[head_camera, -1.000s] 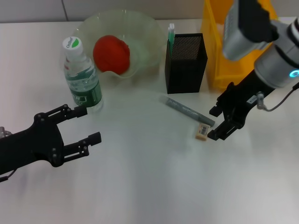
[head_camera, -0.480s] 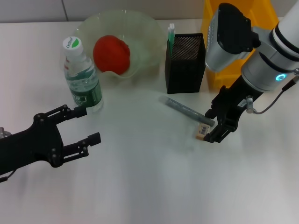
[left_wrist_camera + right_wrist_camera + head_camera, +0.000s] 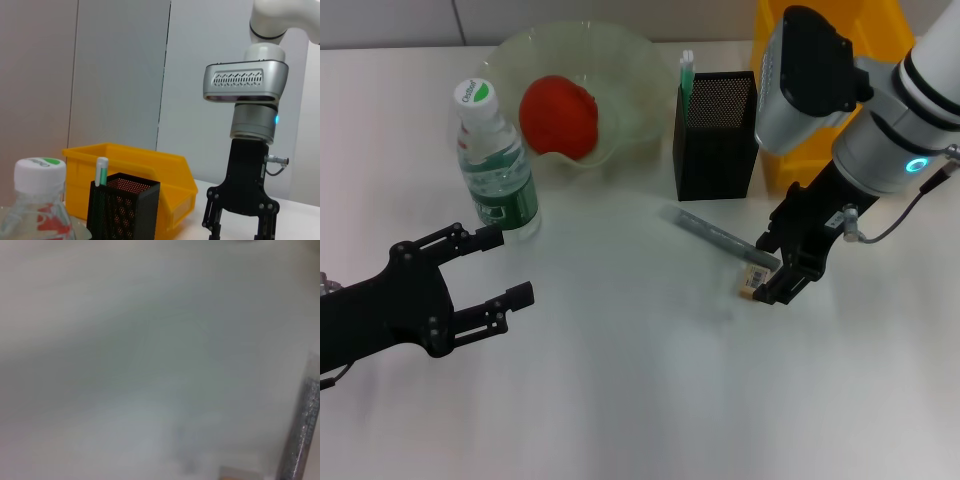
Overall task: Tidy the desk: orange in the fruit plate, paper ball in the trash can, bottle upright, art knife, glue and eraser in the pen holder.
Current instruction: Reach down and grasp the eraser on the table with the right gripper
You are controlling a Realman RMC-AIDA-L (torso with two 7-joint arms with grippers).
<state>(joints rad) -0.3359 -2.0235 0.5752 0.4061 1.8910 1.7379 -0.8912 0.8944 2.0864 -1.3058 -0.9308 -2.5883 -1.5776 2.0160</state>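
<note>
Reaching down from the desk's (image 3: 620, 400) far right corner, the right arm held its forearm steeply tilted, and the right gripper (image 3: 772, 270) stood over the eraser (image 3: 754, 281) with its fingers spread, one on the art knife side and one at the eraser's outer side; whether they touched it could not be told. The eraser lay right of the desk's middle, its long axis running roughly toward the near edge. The art knife (image 3: 720, 236) lay slantwise, one end toward the pen holder (image 3: 717, 135), the other in view by the eraser. The left gripper (image 3: 510, 268) hovered near the left edge with its claw spread, holding nothing, just in front of the upright bottle (image 3: 495, 165). The orange (image 3: 558, 115) sat in the fruit plate (image 3: 630, 70). The right wrist view was mostly blur, showing only the knife's grey body (image 3: 299, 435) and an eraser corner (image 3: 239, 473).
</note>
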